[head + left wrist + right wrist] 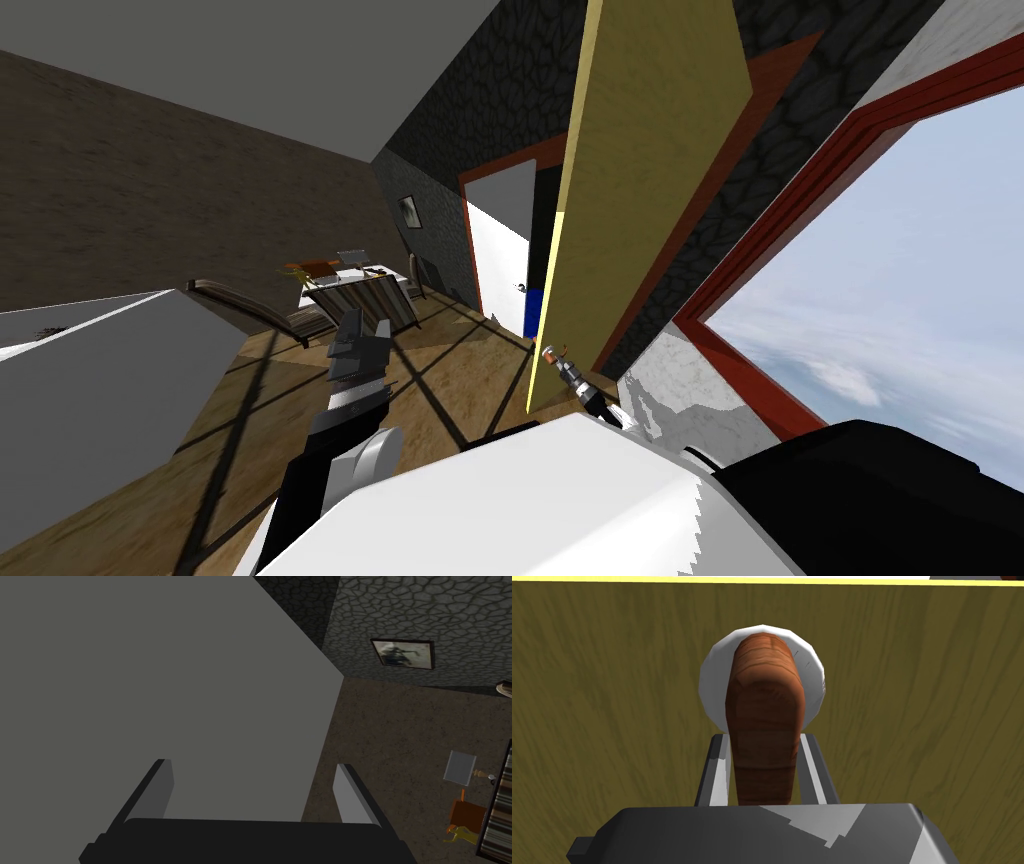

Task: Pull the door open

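Right end effector (764, 741) clamped on brown handle (764, 716), fingers pressing its two sides. Handle springs from white round rose (712, 681) on yellow door (650, 150). Handle's long axis runs from rose back between fingers toward end effector's body. Door stands swung out of red frame (770, 85), thin pale edge (548, 300) facing into room. Open wooden floor (450, 390) on door's left side; red-framed window (760, 385) close on other side. Left end effector (358, 335) raised over floor, well apart from door, fingers apart.
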### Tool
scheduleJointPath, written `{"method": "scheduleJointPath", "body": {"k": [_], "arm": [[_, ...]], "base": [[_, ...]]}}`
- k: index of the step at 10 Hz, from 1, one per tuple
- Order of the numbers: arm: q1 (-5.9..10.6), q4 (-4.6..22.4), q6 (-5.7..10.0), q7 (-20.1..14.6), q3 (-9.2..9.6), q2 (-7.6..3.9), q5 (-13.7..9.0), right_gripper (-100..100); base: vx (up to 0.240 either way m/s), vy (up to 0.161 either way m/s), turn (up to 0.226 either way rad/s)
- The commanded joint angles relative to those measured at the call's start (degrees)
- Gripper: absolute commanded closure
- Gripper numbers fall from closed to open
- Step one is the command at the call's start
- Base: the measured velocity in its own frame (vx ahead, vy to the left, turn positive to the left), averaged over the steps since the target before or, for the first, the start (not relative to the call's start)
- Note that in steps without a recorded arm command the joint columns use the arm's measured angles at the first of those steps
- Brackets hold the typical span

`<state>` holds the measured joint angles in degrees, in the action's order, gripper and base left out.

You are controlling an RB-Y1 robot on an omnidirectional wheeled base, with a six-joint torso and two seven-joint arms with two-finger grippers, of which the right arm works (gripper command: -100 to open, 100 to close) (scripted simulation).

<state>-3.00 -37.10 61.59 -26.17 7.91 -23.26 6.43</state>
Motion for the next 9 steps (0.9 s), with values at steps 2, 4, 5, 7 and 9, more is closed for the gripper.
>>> {"method": "scheduleJointPath", "body": {"k": [2, 4, 5, 7, 9], "arm": [[-1.21, 0.92, 2.88, -0.04, 0.44, -0.73, 0.48, 100], [-2.47, 1.89, 5.88, -0.09, 0.90, -1.49, 0.99, 100], [-3.19, 2.44, 7.22, -0.11, 1.16, -1.94, 1.28, 100], [-3.97, 3.04, 9.48, -0.14, 1.45, -2.41, 1.59, 100], [-3.97, 3.04, 9.48, -0.14, 1.45, -2.41, 1.59, 100]], "base": [[0.013, -0.013, -0.021], [0.035, -0.023, -0.032], [0.032, -0.039, -0.030], [0.014, -0.014, -0.016], [0.004, -0.006, -0.016]]}}
